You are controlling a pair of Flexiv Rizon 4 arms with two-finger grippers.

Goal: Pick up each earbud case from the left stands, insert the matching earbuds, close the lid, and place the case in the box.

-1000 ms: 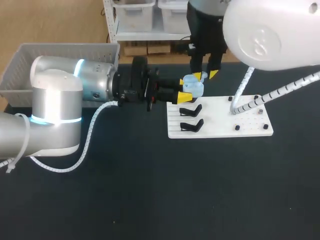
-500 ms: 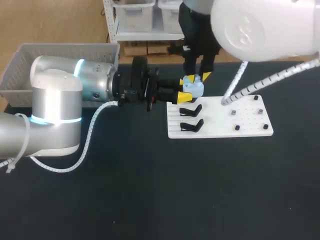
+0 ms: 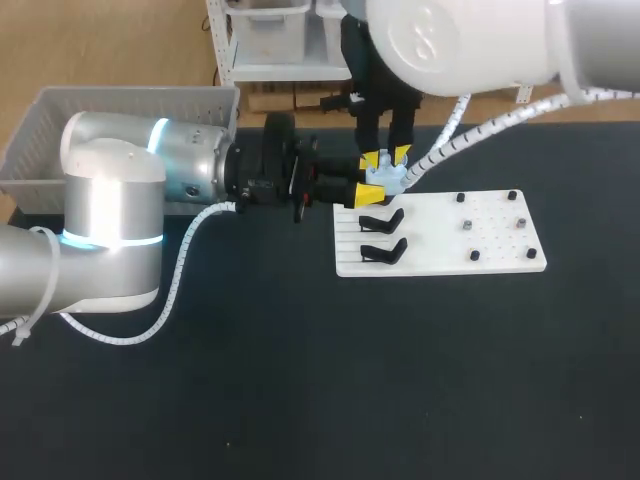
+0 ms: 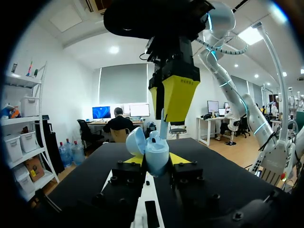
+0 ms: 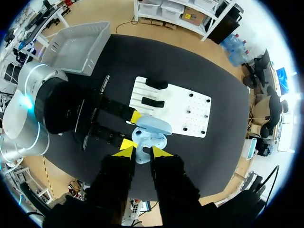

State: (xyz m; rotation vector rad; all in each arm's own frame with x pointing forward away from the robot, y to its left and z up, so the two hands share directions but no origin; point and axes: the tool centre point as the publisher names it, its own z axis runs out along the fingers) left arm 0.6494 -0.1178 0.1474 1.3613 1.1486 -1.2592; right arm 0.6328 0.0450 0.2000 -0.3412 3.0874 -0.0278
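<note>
Earbud case (image 5: 151,138), light blue, is up in the air between the two yellow fingers of the left gripper (image 4: 156,159). The fingers press it from both sides and hold it tight. Its lid (image 4: 135,141) is flipped open.

The case hangs just over the far left corner of the white board (image 3: 440,240). The right gripper (image 5: 142,152) points straight down right above the case. Its fingers are almost closed and pinch a small pale earbud (image 4: 163,127). The end of the earbud reaches the open case (how deep it goes in cannot be seen).

Two black stands (image 3: 381,220) sit on the left part of the board, near the case, and both have nothing on them. Small black pegs (image 3: 474,255) dot the right part.

The board lies on the black table (image 3: 300,380), right of the middle and closer to the far edge. A grey box (image 3: 40,130) stands at the table's far left corner. The left arm (image 3: 150,180) comes in from the left edge, just in front of the box. The right arm (image 3: 470,40) comes in over the far edge from the right.
</note>
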